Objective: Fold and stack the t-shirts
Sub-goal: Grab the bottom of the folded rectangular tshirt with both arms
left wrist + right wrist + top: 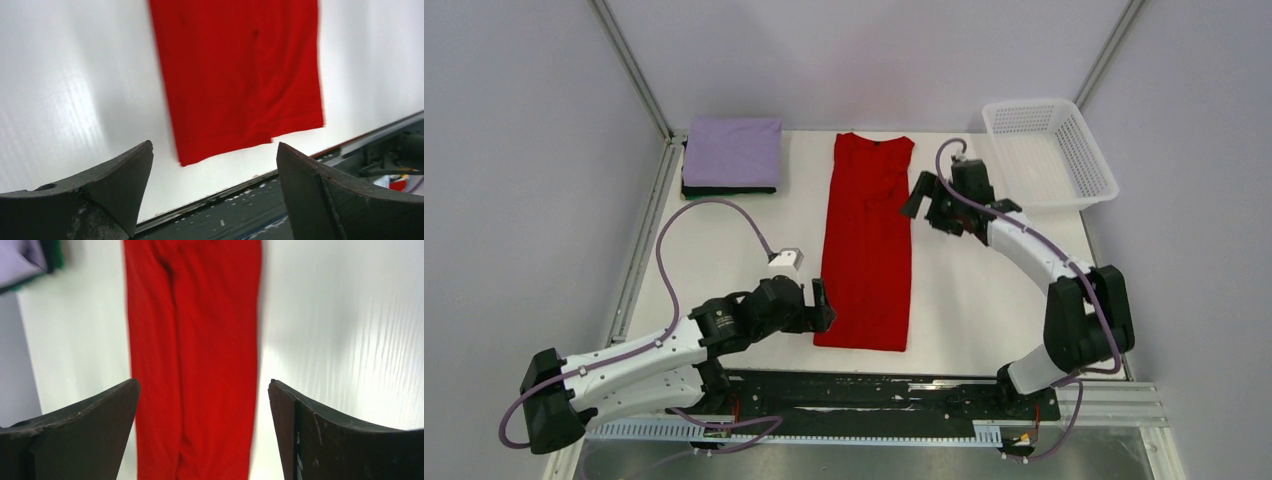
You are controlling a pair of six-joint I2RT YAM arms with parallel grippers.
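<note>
With jaws spread and empty, the left gripper (824, 305) sits beside the near left edge of the red t-shirt (869, 240), the right gripper (924, 207) beside its far right edge.

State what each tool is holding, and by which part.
Nothing is held. The left tool and right tool are both open and empty, near the long edges of the red t-shirt.

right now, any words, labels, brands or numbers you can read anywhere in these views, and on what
No text can be read in any view.
The red shirt is plain; a dark speck at its collar may be a tag, too small to read.
The lavender shirt is plain.
The basket shows no marking.
</note>
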